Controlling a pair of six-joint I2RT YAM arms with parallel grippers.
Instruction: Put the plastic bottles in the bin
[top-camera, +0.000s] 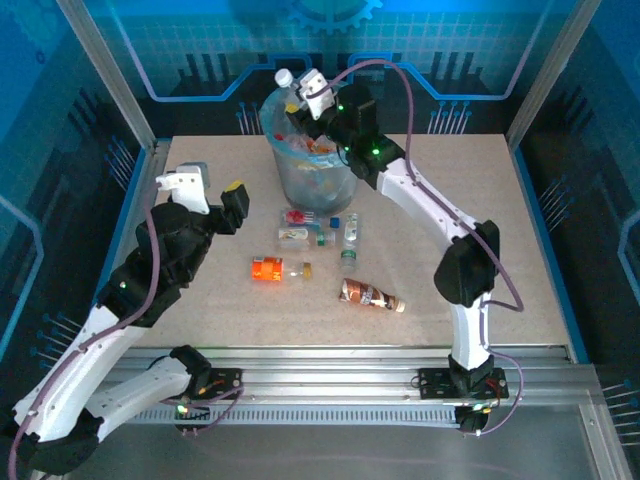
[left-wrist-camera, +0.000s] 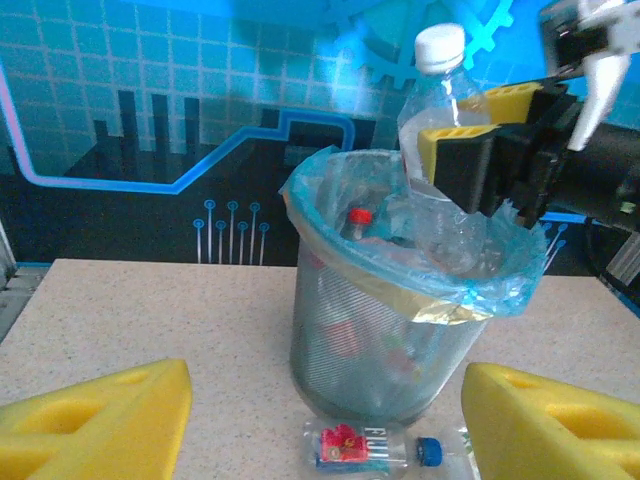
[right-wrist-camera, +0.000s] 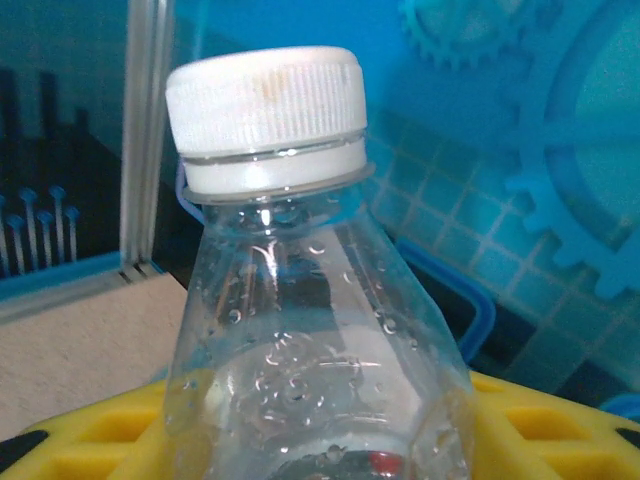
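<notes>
The right claw (top-camera: 305, 97) is closed on a clear bottle (top-camera: 285, 78) with a white cap, its yellow pads pressing the body just below the shoulder. It holds the bottle cap-up over the rim of the bin (top-camera: 300, 180). In the left wrist view the lower body reaches down into the mouth of the blue liner, above the bottles already inside.

The left claw (top-camera: 212, 192) hovers over the tabletop (top-camera: 520, 250), near the bin. Its jaws are wide apart with nothing between them.

Several bottles lie on their sides on the tabletop in front of the bin, among them an orange bottle (top-camera: 270, 269), a brown-labelled bottle (top-camera: 368, 294) and a green-capped clear bottle (top-camera: 349, 240).

The held bottle looks thin-walled and light. Beads of moisture show inside, and it is probably close to empty, though the lower part is hidden. Such plastic gives under pressure and is slick, so a hold across the ribbed middle or just under the shoulder suits it better than one at the tapering neck. The lying bottles may roll if nudged, so a claw should close across their width.
</notes>
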